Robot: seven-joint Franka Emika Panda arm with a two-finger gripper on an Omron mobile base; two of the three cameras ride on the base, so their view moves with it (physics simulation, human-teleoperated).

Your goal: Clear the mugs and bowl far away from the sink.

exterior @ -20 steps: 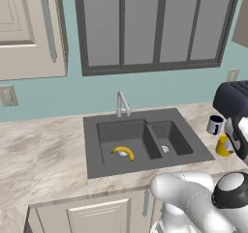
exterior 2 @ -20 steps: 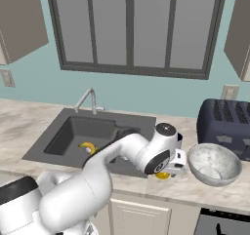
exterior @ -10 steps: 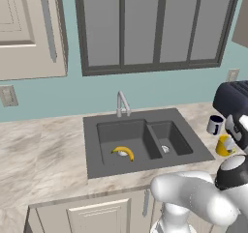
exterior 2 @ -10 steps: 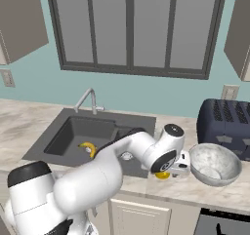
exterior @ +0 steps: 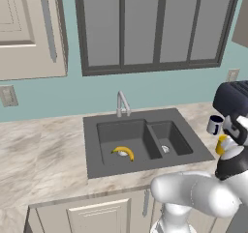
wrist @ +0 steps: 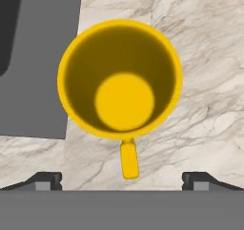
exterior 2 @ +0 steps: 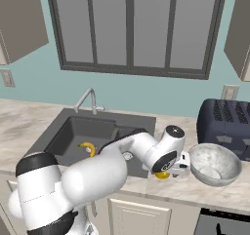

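The yellow mug (wrist: pixel 121 78) stands upright on the marble counter right under my gripper (wrist: pixel 124 181), its handle pointing back between the open fingertips (wrist: pixel 45 180). Nothing is held. In the right base view the hand (exterior 2: pixel 177 166) hovers over this mug (exterior 2: pixel 162 175), just right of the sink (exterior 2: pixel 73 131). The whitish-grey bowl (exterior 2: pixel 215 163) sits to the right of the hand. In the left base view the pale mug with a dark rim (exterior: pixel 214 124) stands behind the yellow mug (exterior: pixel 222 144), beside the sink (exterior: pixel 140 140).
A dark blue toaster (exterior 2: pixel 227 124) stands behind the bowl against the wall. A banana (exterior: pixel 123 152) lies in the sink's large left basin. The silver faucet (exterior: pixel 122 103) rises behind the sink. The counter stretches away to the left of the sink.
The arm's wrist and elbow have shifted a little, bringing the hand closer to the yellow mug. Mugs, bowl and jaws are unchanged.
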